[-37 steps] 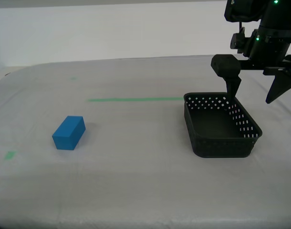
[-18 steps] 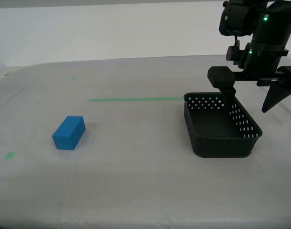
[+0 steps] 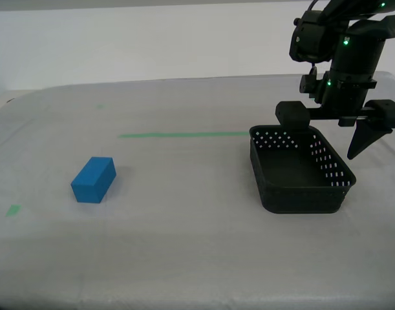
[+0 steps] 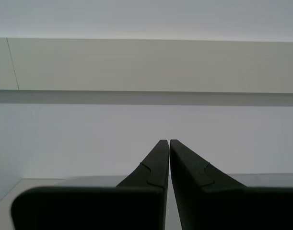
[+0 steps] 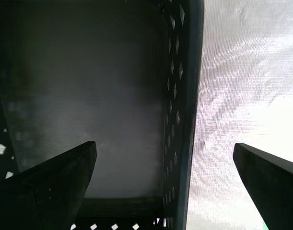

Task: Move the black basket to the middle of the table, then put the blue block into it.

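The small bright-blue rectangular block [image 3: 93, 179] lies on the pale cloth-covered table [image 3: 184, 245], untouched. About level with it, the perforated black plastic basket [image 3: 299, 169] sits toward the exterior view's right, not yet centred. My first gripper [image 3: 331, 132] straddles its side wall, jaws spread; my second gripper [image 4: 169, 143] is pressed together, empty.

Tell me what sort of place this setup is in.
Probably a robot test bench in a lab, not a home. A cloth-covered table marked with a green tape line stands against a bare white wall, holding only a black basket and a blue block.
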### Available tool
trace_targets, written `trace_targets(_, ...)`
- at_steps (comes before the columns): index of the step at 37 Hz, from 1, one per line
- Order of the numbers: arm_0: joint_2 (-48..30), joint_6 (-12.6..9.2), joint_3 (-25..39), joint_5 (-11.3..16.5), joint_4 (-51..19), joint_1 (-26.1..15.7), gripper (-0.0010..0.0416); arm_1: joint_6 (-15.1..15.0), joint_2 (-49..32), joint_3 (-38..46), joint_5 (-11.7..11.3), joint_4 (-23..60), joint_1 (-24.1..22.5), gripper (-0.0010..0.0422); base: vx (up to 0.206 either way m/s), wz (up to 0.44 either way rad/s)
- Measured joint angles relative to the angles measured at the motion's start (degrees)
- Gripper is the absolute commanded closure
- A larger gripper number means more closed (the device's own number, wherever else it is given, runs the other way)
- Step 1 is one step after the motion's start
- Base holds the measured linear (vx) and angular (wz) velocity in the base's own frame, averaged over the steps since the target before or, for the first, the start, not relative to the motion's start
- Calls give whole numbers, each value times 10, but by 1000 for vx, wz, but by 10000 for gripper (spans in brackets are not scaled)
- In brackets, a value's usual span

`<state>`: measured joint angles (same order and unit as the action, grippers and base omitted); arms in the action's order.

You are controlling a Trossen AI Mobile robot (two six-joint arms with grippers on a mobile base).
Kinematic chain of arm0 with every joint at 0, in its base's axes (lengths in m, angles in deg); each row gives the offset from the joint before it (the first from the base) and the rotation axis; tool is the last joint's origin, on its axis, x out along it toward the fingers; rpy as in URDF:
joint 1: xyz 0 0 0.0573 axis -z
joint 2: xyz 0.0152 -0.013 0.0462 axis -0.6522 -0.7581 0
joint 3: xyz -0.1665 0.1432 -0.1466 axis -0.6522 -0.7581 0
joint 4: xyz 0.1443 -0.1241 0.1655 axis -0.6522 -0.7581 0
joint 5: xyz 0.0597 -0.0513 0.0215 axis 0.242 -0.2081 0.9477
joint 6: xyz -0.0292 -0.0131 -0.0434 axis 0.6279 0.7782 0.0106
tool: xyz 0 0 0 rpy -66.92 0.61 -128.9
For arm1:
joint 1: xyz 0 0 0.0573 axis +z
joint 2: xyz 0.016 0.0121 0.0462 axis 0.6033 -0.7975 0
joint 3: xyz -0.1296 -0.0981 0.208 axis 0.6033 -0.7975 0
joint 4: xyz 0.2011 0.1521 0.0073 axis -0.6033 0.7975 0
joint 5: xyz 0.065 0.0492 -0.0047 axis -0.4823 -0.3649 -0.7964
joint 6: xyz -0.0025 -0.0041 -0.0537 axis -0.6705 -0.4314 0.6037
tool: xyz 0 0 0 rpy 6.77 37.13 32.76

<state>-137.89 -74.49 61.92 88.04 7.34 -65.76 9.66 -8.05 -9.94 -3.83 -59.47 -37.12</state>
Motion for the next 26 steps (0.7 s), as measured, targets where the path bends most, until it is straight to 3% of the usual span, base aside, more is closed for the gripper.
trace_targets(5, -6, 2, 0, -1, 3, 0, 5, 0, 0, 0, 0, 0, 0, 412, 0, 0)
trace_targets(14, -5, 3, 0, -29, 13, 1, 5, 0, 0, 0, 0, 0, 0, 412, 0, 0)
trace_targets(26, -6, 3, 0, -32, 31, 6, 5, 0, 0, 0, 0, 0, 0, 412, 0, 0)
